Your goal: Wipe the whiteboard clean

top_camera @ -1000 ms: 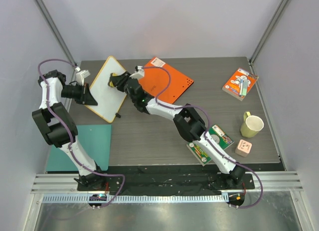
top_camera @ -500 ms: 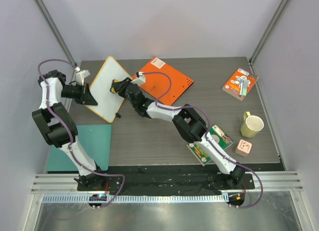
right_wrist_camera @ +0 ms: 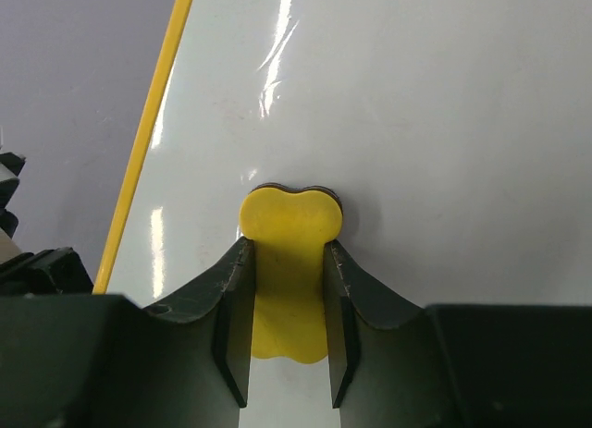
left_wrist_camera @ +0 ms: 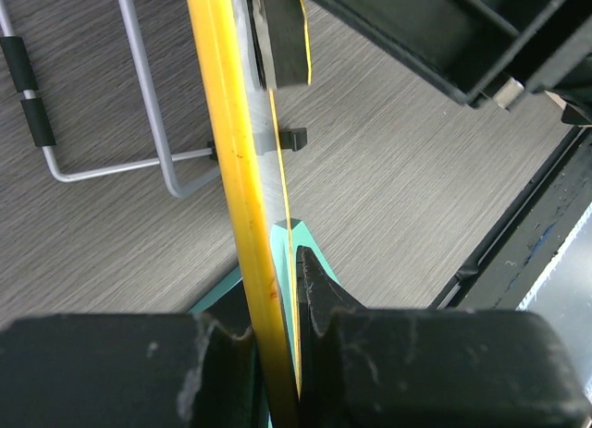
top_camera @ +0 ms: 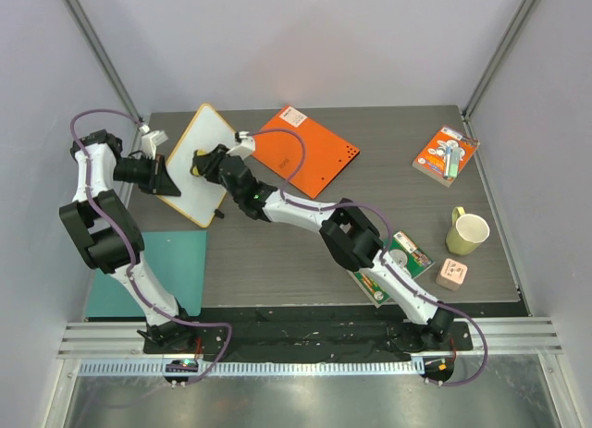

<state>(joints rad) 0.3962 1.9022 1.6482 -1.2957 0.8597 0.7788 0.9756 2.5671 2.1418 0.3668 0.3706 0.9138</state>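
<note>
Now farther left, right hand point(right_wrist_camera: 289, 250) grips the eraser point(right_wrist_camera: 289, 215) on the whiteboard point(right_wrist_camera: 416, 123); left hand point(left_wrist_camera: 275, 308) clamps its rim.

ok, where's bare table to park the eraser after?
Bare wood between orange board and orange packet; also front centre, between teal sheet and green packet. Crowded: back left, where left claw and right claw are at the whiteboard; front right, around mug and pink block.

Left wrist view shows the whiteboard point(left_wrist_camera: 229, 169) edge-on — face hidden.
</note>
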